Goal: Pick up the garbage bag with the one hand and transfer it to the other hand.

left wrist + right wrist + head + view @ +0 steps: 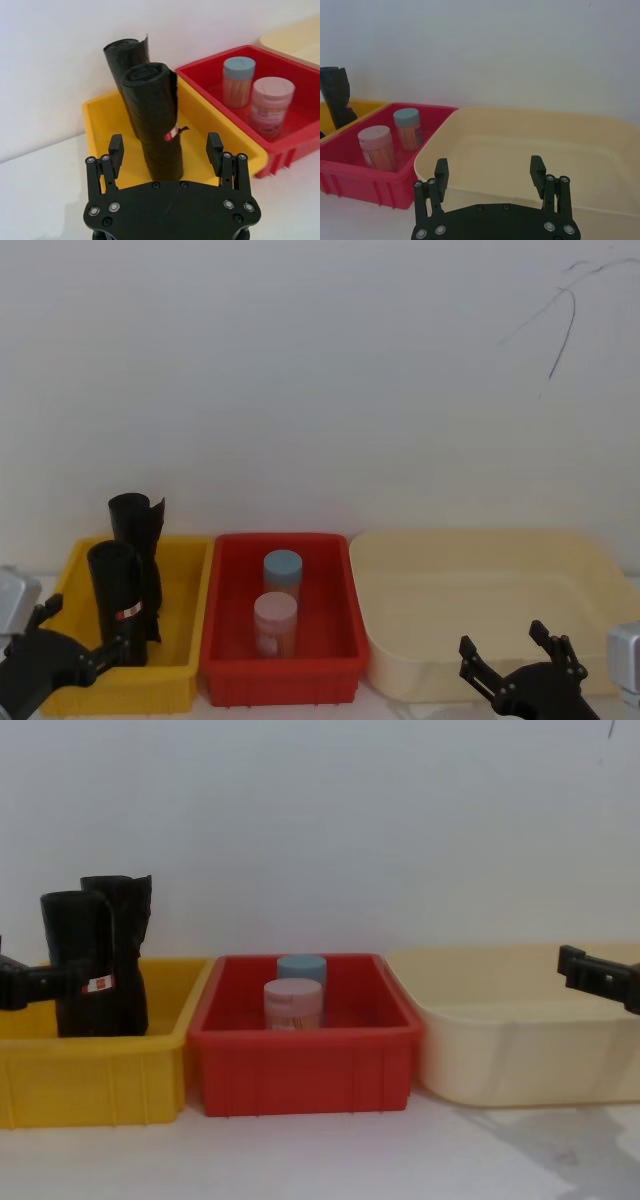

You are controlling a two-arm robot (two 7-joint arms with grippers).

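The garbage bag [118, 592] [152, 110] [72, 945] is a tall black roll with a small red-and-white label. It stands upright at the front of the yellow bin [192, 575]. My left gripper [83, 630] [165, 149] is open at the bin's front left. Its fingers [116, 150] are still short of the roll. My right gripper [502, 637] [489, 170] is open and holds nothing, low before the front rim of the cream tub [480, 580].
A second black roll [138, 518] [125, 55] with a small red mark stands behind the bag in the yellow bin. The red bin [280, 680] in the middle holds a blue-lidded jar [282, 570] and a pink-lidded jar [275, 620]. A white wall is close behind.
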